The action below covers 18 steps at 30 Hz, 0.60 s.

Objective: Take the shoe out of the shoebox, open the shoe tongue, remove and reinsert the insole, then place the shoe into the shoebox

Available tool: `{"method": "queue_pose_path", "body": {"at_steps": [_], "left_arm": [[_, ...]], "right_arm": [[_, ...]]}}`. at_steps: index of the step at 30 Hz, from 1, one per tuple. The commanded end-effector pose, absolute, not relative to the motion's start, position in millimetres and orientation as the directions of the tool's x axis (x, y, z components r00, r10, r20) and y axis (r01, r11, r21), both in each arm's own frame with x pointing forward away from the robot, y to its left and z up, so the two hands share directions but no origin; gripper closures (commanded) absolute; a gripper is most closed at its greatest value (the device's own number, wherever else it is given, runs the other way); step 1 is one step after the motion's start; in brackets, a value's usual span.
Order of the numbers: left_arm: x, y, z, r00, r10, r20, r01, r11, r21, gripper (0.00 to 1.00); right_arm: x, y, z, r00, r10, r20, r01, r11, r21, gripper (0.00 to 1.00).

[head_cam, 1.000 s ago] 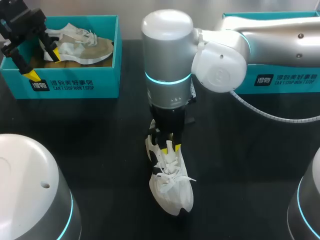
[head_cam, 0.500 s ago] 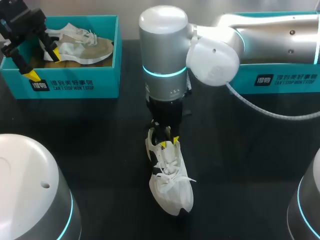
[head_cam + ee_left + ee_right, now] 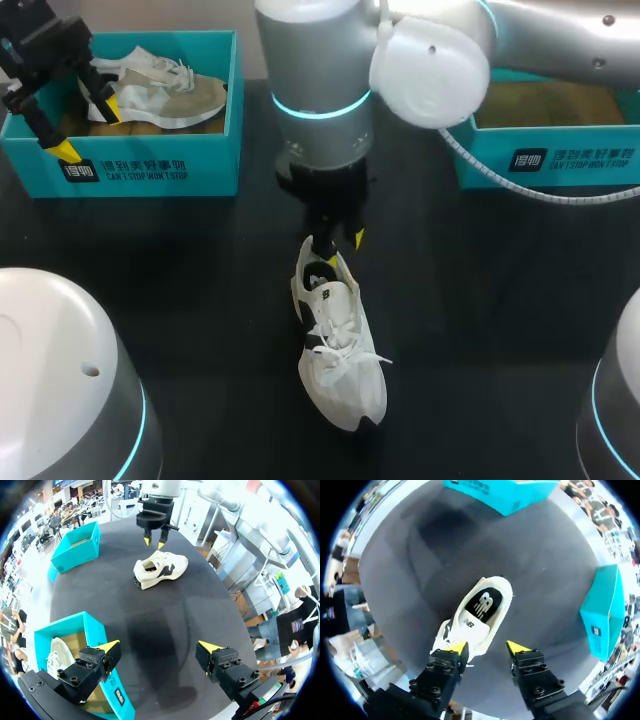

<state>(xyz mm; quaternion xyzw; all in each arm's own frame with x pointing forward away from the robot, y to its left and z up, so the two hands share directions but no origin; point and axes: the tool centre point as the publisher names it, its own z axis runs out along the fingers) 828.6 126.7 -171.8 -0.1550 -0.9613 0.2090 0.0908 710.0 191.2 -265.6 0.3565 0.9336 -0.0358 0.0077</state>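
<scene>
The white shoe (image 3: 340, 360) stands on its sole in the middle of the dark desk (image 3: 500, 330), outside both boxes, with its toe toward the robot and its heel toward the far side. Its laces (image 3: 345, 340) lie loose over the tongue. The opening is wide enough for the right wrist view to show the insole (image 3: 482, 605), with its black heel patch, lying inside. The right tool (image 3: 338, 242) hangs just above the heel end of the shoe with its two yellow-tipped fingers apart, holding nothing and clear of the shoe. It hangs from the right arm (image 3: 320, 90), which comes in from the right and reaches past the middle. A teal shoebox (image 3: 140, 165) sits on the far left of the desk, and a second, beige-and-white shoe (image 3: 160, 90) lies in it. The left tool (image 3: 88, 125) is over that box's front left corner, its fingers spread wide and empty. A second teal shoebox (image 3: 550, 160) sits on the far right, partly hidden behind the right arm.
</scene>
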Motion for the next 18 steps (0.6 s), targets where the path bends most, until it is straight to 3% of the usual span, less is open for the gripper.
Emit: {"method": "queue_pose_path", "body": {"at_steps": [1,10,18], "left_arm": [[829,127,-172,-0.935,0.337,0.111,0.261,0.865,-0.429,0.0],[829,127,-172,-0.935,0.337,0.111,0.261,0.865,-0.429,0.0],[829,127,-172,-0.935,0.337,0.111,0.261,0.865,-0.429,0.0]], "right_arm": [[710,176,-253,-0.845,0.534,-0.029,0.535,0.845,-0.006,0.0],[734,184,-245,-0.984,0.18,0.007,0.181,0.983,0.037,0.0],[734,184,-245,-0.984,0.18,0.007,0.181,0.983,0.037,0.0]]}}
